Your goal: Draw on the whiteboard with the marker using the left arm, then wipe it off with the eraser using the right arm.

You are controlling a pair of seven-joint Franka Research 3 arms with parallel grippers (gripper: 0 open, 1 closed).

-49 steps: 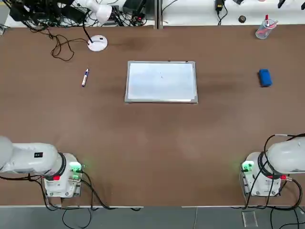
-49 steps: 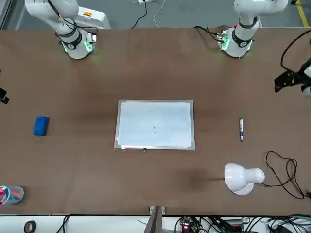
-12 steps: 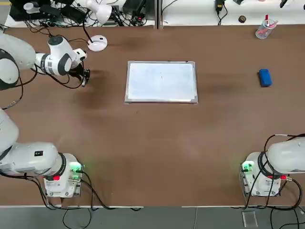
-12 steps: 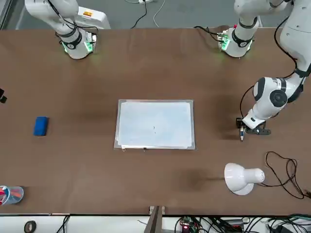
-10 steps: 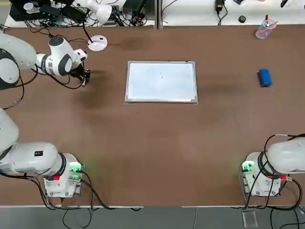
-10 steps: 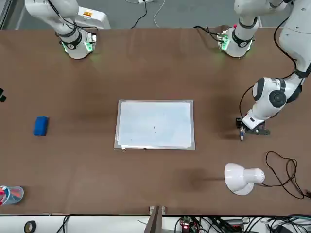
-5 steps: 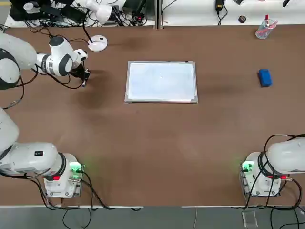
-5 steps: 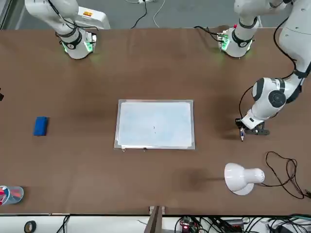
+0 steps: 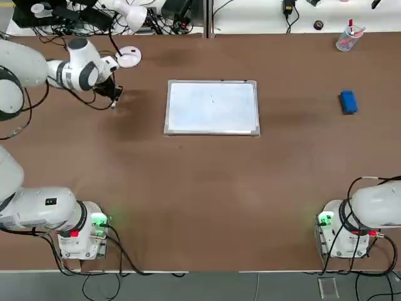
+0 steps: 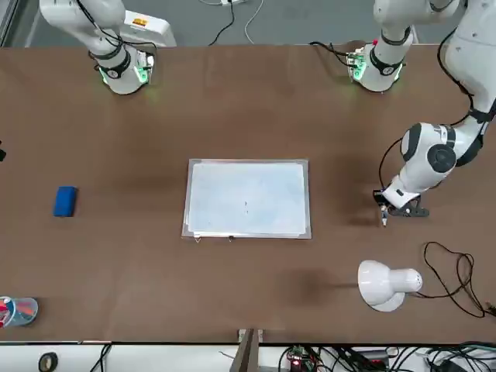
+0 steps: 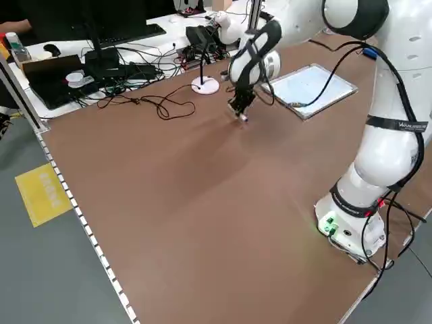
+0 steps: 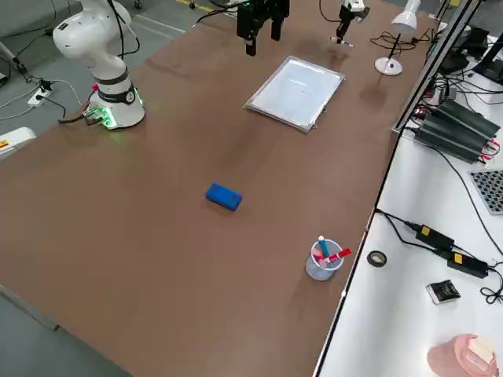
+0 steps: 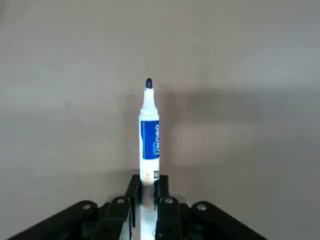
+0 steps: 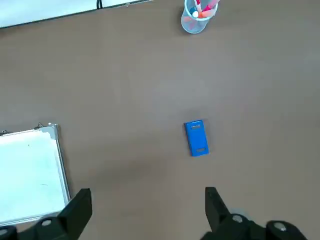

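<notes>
Since a second ago the left gripper (image 9: pixel 113 95) has clamped tight on the marker (image 13: pixel 149 135) at upper left of the top view. The whiteboard (image 9: pixel 212 107) lies upper centre, the eraser (image 9: pixel 348 101) upper right. The right gripper (image 14: pixel 145 212) is spread wide, empty.

Overhead camera looked straight down on the table (image 9: pixel 200 188), front camera faced the arms, both framing the whiteboard (image 9: pixel 212 106), side cameras raised at corners, wrist cameras sat close behind each claw.
</notes>
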